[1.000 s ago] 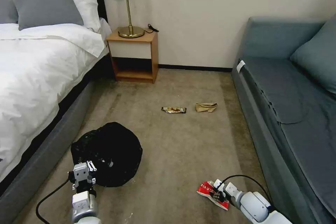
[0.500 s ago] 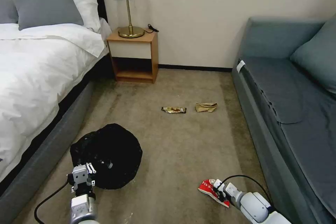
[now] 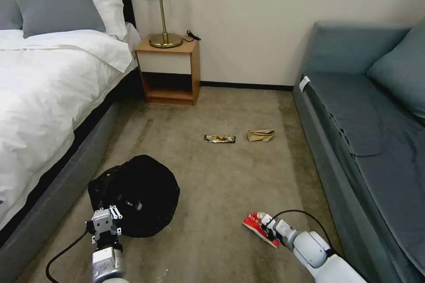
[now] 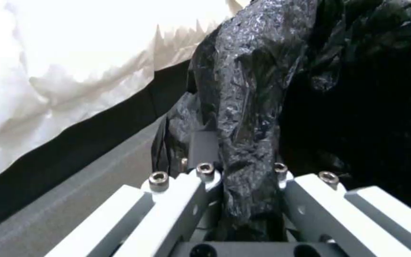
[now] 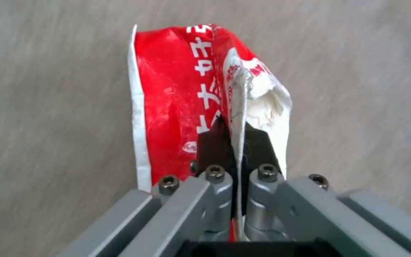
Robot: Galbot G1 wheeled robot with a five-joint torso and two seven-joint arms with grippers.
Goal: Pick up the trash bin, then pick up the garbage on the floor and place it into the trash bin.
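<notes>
The trash bin (image 3: 137,194) shows in the head view as a round mass of black bag liner at lower left, beside the bed. My left gripper (image 3: 116,212) is shut on its lined rim (image 4: 246,142). My right gripper (image 3: 267,226) is shut on a red-white snack bag (image 3: 256,224), pinching a fold of it (image 5: 201,96) above the carpet at lower right. Farther off on the floor lie a gold-brown candy wrapper (image 3: 220,139) and a tan paper wad (image 3: 261,135).
A bed (image 3: 48,88) with a grey base runs along the left. A teal sofa (image 3: 376,141) lines the right. A wooden nightstand (image 3: 170,73) with a brass lamp (image 3: 163,9) stands against the back wall. Open carpet lies between the bed and the sofa.
My right gripper has carried the snack bag up and to the left, toward the bin. The left gripper and bin have barely shifted.
</notes>
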